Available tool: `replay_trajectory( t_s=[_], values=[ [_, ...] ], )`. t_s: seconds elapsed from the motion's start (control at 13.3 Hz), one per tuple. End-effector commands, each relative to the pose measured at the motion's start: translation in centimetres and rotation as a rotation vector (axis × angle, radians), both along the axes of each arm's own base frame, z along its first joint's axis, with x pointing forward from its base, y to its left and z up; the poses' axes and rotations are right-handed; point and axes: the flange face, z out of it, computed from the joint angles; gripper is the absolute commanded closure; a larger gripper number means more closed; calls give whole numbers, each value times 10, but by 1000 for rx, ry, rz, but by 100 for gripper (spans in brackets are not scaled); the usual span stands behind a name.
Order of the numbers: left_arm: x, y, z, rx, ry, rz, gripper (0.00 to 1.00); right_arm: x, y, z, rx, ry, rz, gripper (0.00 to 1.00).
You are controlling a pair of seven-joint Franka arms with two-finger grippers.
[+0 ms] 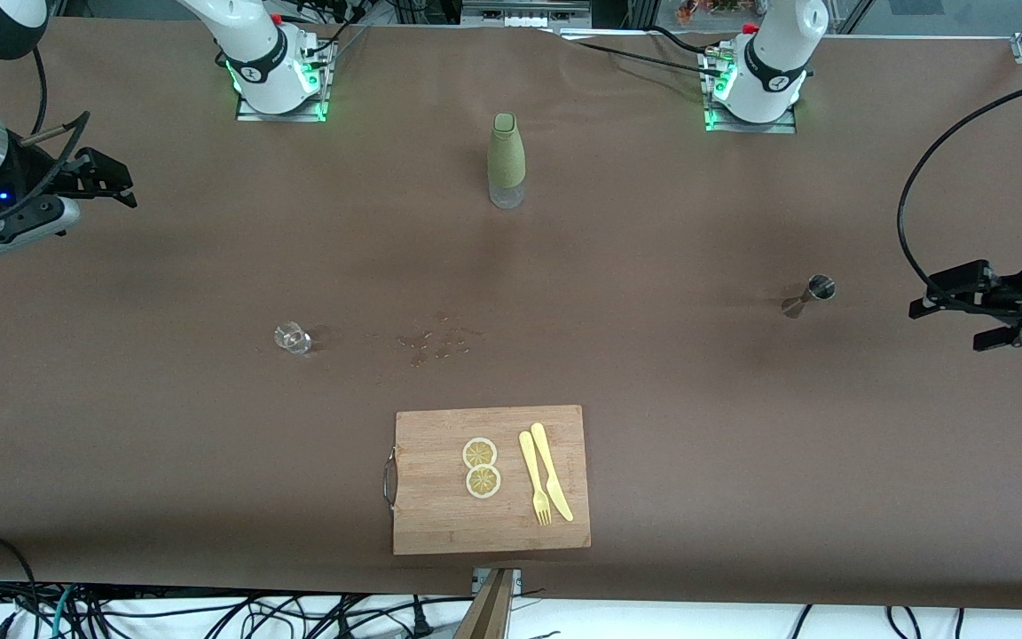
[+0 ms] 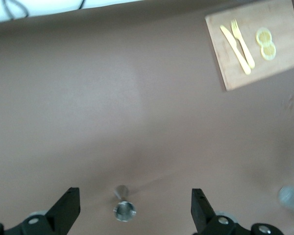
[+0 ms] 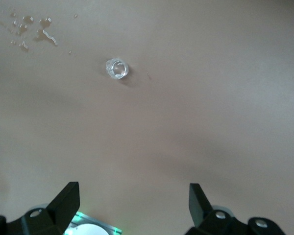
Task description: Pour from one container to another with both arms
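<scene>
A small clear glass [image 1: 292,337] stands on the brown table toward the right arm's end; the right wrist view shows the glass [image 3: 117,68] from above. A metal jigger [image 1: 808,297] stands toward the left arm's end. A green sleeved bottle [image 1: 506,160] stands upright between the two arm bases. My right gripper [image 1: 121,185] hangs open and empty over the table's edge at its own end, well apart from the glass. My left gripper [image 1: 950,324] is open and empty at its end, and the jigger [image 2: 123,209] shows between its spread fingers [image 2: 68,210], below them.
A wooden cutting board [image 1: 440,524] with two lemon slices [image 1: 481,467], a yellow fork and a knife [image 1: 552,482] lies near the front edge. Water droplets [image 1: 440,342] spot the cloth between glass and jigger. The arm bases [image 1: 276,84] stand along the back.
</scene>
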Motion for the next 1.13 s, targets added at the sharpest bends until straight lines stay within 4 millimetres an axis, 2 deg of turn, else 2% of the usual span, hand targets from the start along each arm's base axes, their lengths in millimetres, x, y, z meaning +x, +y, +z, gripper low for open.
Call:
replay_trajectory(
  t_s=[0.0, 0.08, 0.23, 0.38, 0.45, 0.68, 0.83, 1.05],
  values=[
    [-23, -23, 15, 30, 78, 127, 0, 3, 5, 8, -24, -23, -74, 1],
    [-30, -27, 25, 61, 88, 158, 0, 2, 9, 8, -30, -26, -135, 1],
    [-48, -60, 50, 174, 67, 110, 0, 1, 19, 11, -41, -30, -271, 1],
    [-67, -87, 67, 254, 80, 70, 0, 1, 25, 8, -41, -22, -262, 1],
    [-75, -92, 71, 266, 104, 118, 0, 2, 25, 7, -38, -22, -258, 1],
    [-93, -100, 85, 260, 141, 223, 0, 2, 26, 7, -31, -23, -253, 1],
    [-102, -102, 82, 254, 157, 213, 0, 2, 26, 6, -30, -22, -245, 1],
    [-94, -91, 79, 185, 146, 229, 0, 2, 24, 6, -27, -19, -213, 1]
  ],
)
